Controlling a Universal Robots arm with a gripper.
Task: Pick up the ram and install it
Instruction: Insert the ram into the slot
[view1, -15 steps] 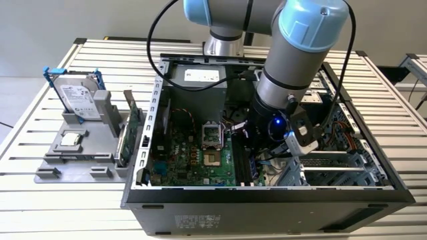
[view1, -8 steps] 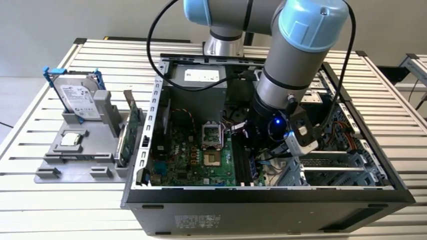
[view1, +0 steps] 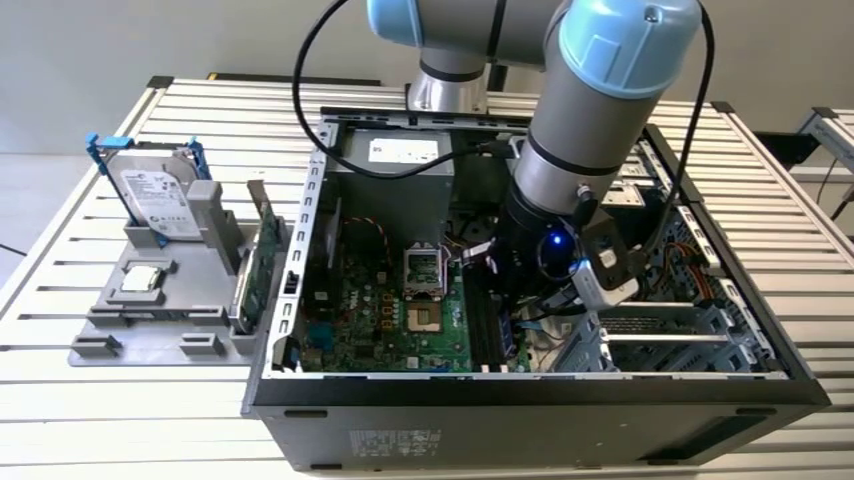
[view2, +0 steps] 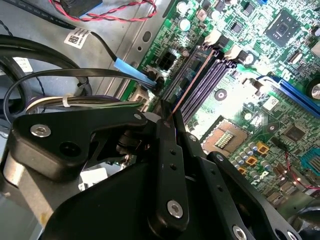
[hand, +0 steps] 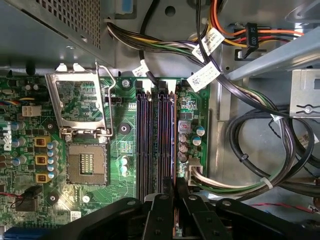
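Hanging inside the computer case (view1: 747, 400), the gripper (hand: 175, 197) pinches the ram (view2: 192, 80) edge-on, lengthwise along the memory slots (hand: 155, 140) directly beneath.

A lab: slatted metal bench (view1: 80, 400), open computer case (view1: 534, 395), robot arm (view1: 601, 120).

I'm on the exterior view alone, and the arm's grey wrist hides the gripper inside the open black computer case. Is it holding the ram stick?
Observer: Yes. In the second wrist view the black gripper is shut on the thin dark ram, seen edge-on.
Operator: Where is it relative to the slots?
Observer: In the first wrist view its edge runs lengthwise along the dark memory slots, on the side toward the white cable plug.
Operator: Is it seated?
Observer: I cannot tell. The slots beside it look empty.
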